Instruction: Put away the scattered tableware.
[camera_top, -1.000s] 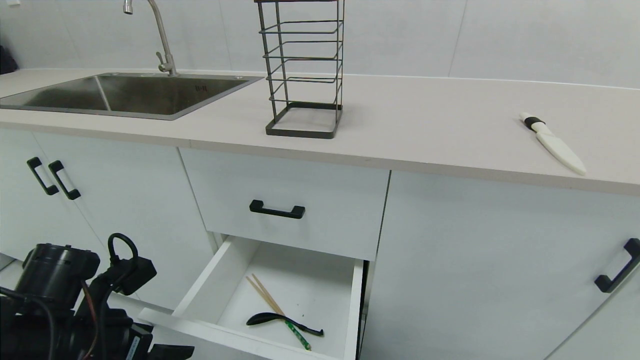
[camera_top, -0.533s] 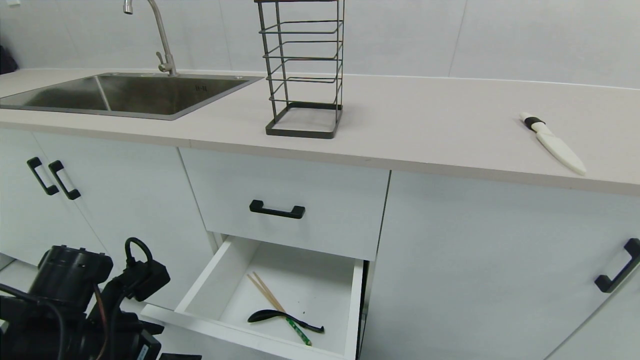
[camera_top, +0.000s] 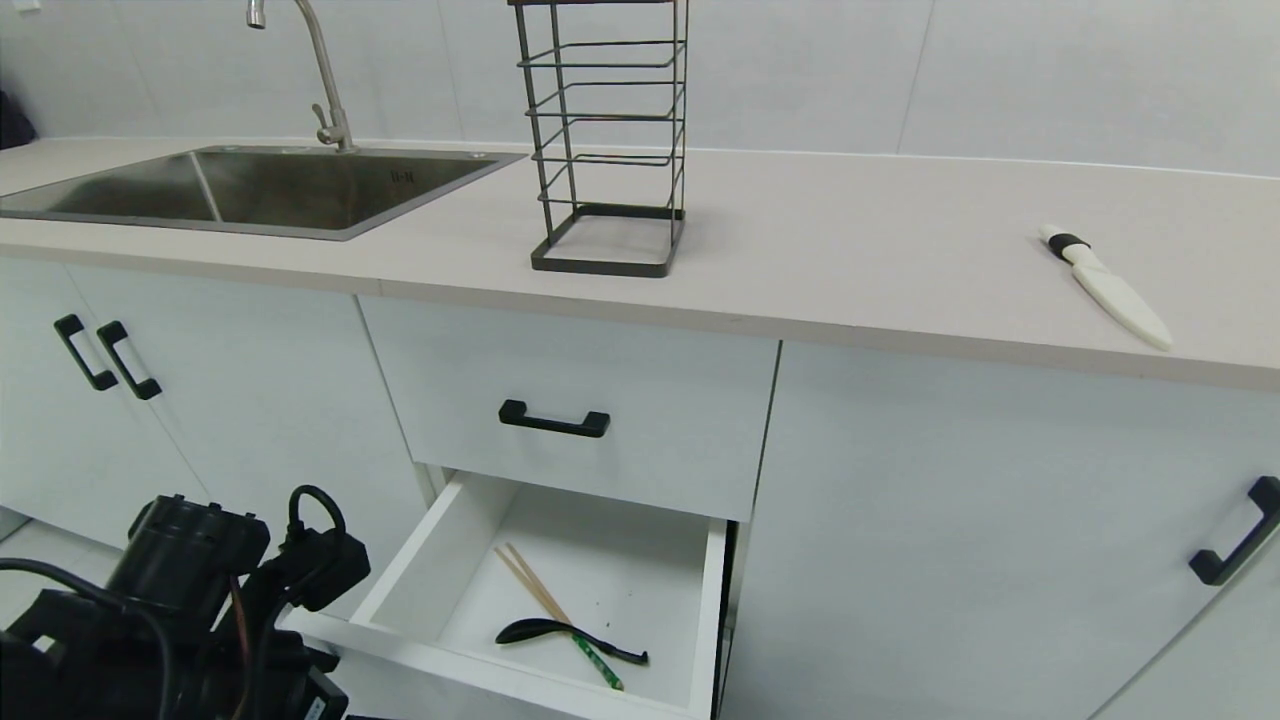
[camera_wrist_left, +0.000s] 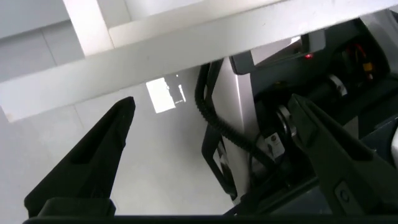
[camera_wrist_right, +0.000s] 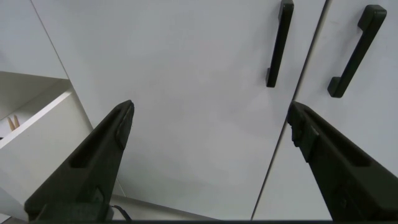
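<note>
knife: on counter, well apart from open drawer.
jaws: left gripper, right gripper wide open, empty.
risk: left gripper near drawer front; a nudge could shut it early.

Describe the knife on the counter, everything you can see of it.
The knife lies flat on the pale countertop, far to the robot's right and close to the front edge. It looks all white and smooth, with a black band near its far end. The longer, wider part tapers toward the counter's front. It lies aslant. Only the countertop touches it.
</note>
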